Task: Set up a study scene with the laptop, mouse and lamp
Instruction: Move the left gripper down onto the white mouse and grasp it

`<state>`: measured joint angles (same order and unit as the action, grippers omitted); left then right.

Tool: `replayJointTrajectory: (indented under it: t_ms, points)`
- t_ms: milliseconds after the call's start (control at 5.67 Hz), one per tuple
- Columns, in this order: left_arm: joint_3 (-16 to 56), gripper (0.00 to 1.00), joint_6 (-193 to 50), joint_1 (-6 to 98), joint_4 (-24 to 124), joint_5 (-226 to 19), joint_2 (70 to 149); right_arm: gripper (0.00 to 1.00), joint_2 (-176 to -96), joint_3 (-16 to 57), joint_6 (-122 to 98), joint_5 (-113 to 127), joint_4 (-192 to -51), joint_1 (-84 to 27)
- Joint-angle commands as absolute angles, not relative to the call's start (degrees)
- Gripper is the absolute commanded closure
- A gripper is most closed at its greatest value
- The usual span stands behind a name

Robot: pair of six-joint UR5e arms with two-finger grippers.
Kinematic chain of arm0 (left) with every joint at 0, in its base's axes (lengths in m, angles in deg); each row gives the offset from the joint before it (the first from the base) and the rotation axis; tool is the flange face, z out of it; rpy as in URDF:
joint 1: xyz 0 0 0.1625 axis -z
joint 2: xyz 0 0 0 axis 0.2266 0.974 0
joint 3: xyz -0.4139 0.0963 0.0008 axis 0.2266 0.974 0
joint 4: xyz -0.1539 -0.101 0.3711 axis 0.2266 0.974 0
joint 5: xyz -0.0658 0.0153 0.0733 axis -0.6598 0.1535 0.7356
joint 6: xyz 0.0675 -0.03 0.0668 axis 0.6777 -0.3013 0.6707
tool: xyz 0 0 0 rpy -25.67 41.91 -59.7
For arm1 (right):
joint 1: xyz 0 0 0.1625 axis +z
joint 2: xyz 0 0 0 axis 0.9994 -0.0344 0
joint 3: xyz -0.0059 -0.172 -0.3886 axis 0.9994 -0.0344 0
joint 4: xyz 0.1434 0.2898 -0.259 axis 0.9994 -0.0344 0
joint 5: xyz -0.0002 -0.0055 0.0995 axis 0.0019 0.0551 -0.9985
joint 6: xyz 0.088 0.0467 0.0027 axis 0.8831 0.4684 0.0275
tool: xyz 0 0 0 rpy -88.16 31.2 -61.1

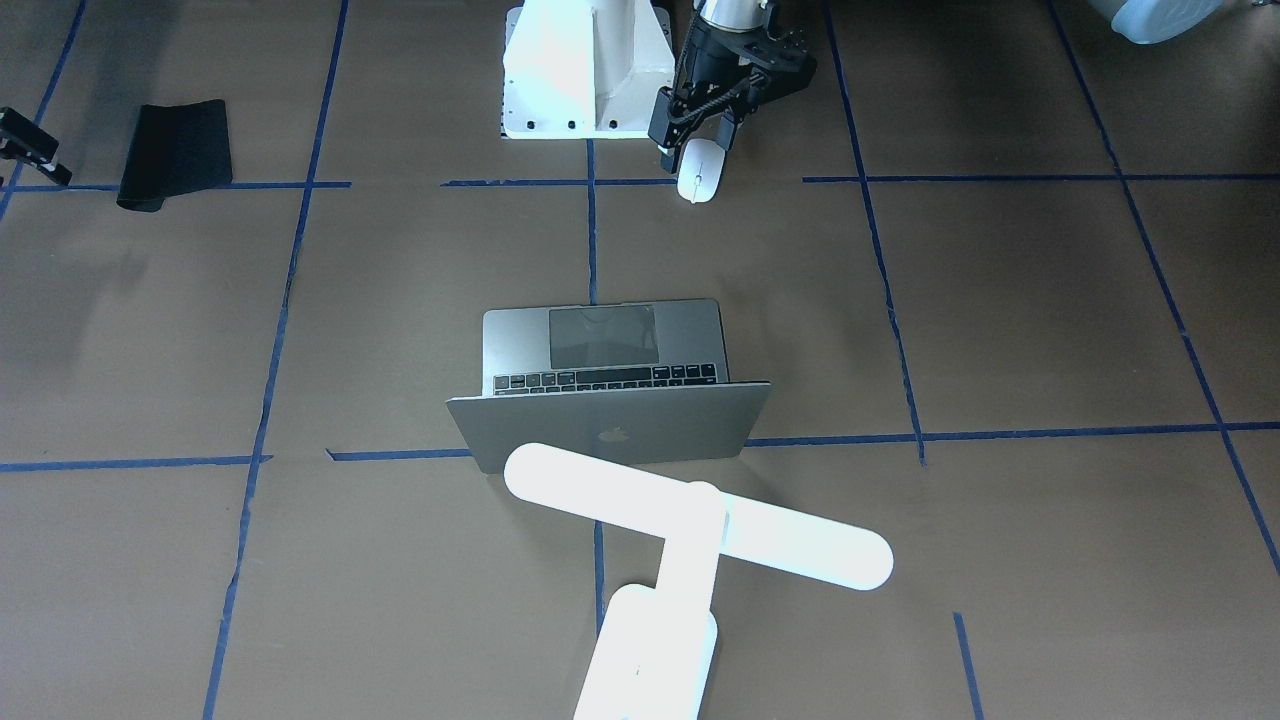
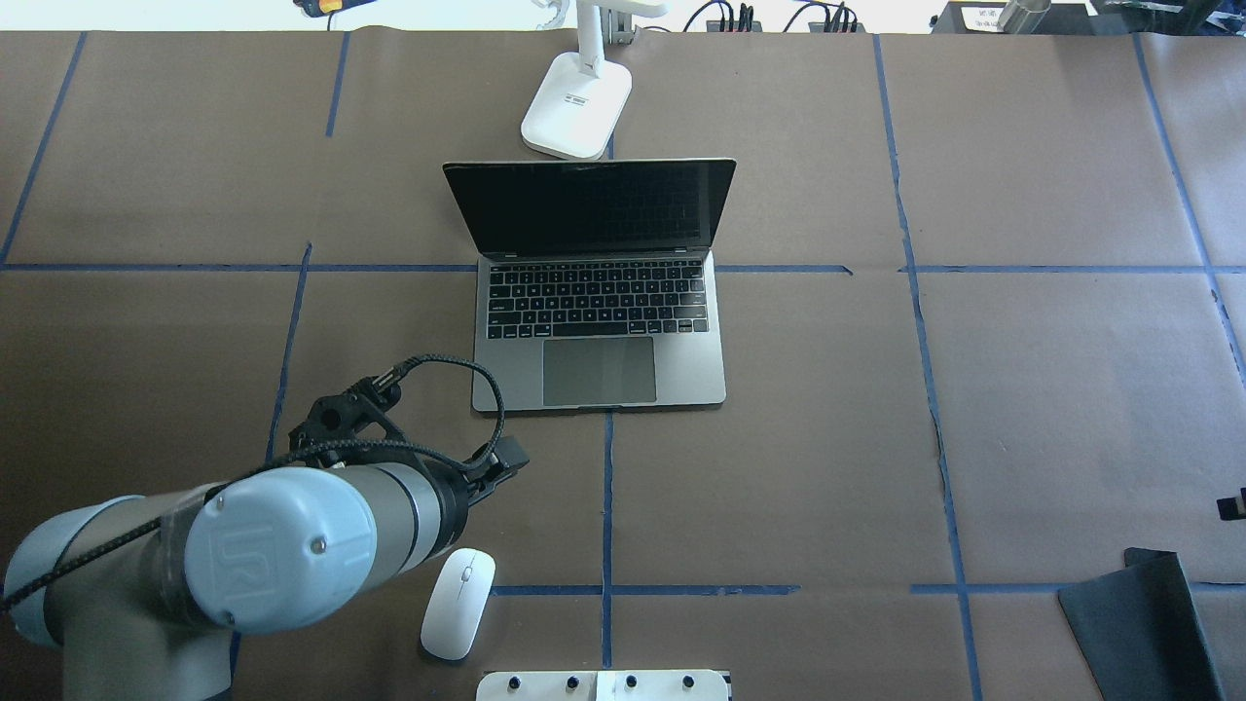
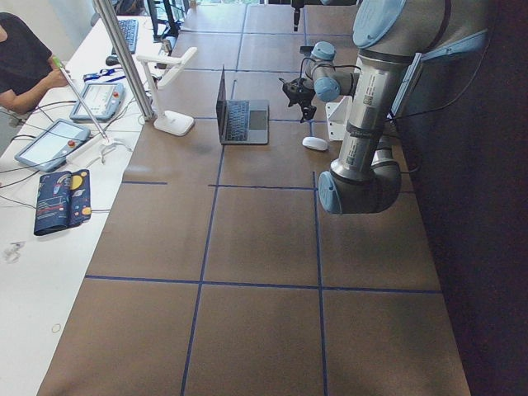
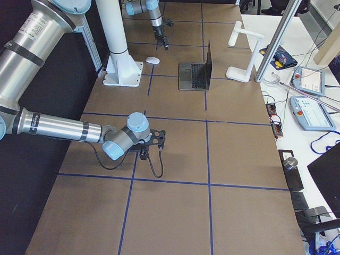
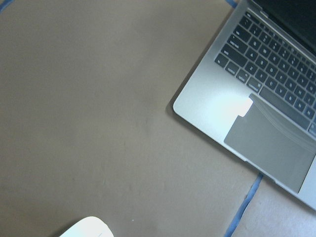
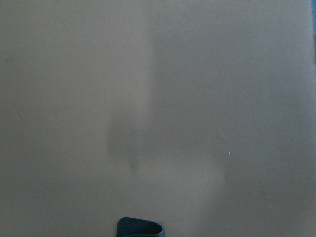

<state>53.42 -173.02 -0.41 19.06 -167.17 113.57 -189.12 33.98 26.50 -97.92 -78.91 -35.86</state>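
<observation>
The laptop (image 2: 599, 341) stands open at the table's centre, its screen dark and its lid (image 1: 610, 425) facing the front camera. Behind it stands the white lamp (image 1: 700, 525), base (image 2: 576, 102) on the table. The white mouse (image 2: 458, 604) lies flat near the robot's base, left of the laptop. My left gripper (image 1: 697, 150) hangs high above the table, on the laptop side of the mouse (image 1: 697, 172), fingers spread, holding nothing. The left wrist view shows only the mouse's edge (image 5: 86, 228) and a corner of the laptop (image 5: 266, 128). My right gripper (image 1: 35, 160) sits at the table's far right; it is open and empty.
The white arm pedestal (image 1: 585, 70) stands right beside the mouse. A black mat (image 2: 1139, 623) lies near the right gripper. Blue tape lines grid the brown table. A side table (image 3: 49, 206) with tablets and a seated person (image 3: 25, 58) runs along the far edge.
</observation>
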Motion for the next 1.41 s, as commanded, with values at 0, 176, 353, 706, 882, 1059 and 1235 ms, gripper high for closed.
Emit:
replayJointTrajectory:
  t_ms: [0, 176, 353, 706, 882, 1059, 1235]
  points:
    - [53.64, 0.0, -168.74, -3.07, 19.17, -165.9, 111.18, 0.0, -190.12, 33.43, 32.14, -91.09, -75.95, -46.5]
    - [55.55, 0.0, -158.34, -3.08, 19.26, -166.77, 108.63, 0.0, -190.12, 31.77, 33.47, -88.81, -73.94, -49.93]
    - [57.83, 0.0, -150.23, -3.17, 20.31, -167.04, 103.82, 0.0, -189.77, 30.19, 36.27, -87.39, -71.14, -52.93]
    - [57.86, 0.0, -151.8, -3.69, 29.01, -168.09, 100.0, 0.0, -189.34, 30.09, 44.06, -80.04, -70.67, -63.01]
    - [57.86, 0.0, -151.82, -3.87, 29.02, -170.7, 100.17, 0.0, -189.07, 30.17, 47.86, -75.3, -69.89, -68.02]
    - [57.77, 0.0, -152.43, -4.22, 28.93, -171.08, 100.6, 0.09, -190.11, 30.18, 48.34, -75.42, -67.1, -67.99]
    - [57.68, 0.0, -152.44, -4.31, 28.84, -171.08, 100.96, 0.5, -190.56, 30.09, 48.43, -75.25, -66.98, -67.81]
